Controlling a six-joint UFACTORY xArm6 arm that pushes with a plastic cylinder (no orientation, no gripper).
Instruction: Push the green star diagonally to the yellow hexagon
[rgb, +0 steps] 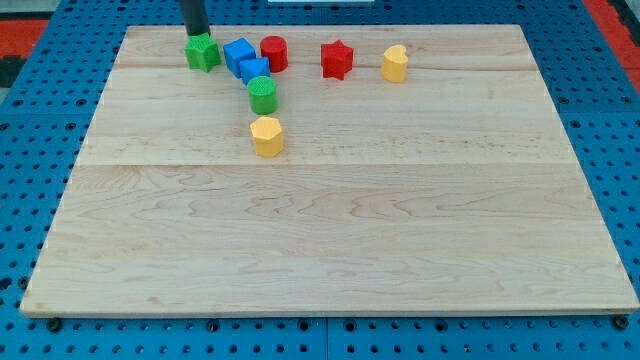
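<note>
Your green star-shaped block (202, 52) sits far-left on the wooden bench (330, 240), my tip (197, 35) touching its far edge. No claw exists here. Push near-right toward the yellow hexagonal block (266, 135), skirting the blue blocks (245, 60).

Wooden board (330, 230) carries eight coloured blocks.
</note>
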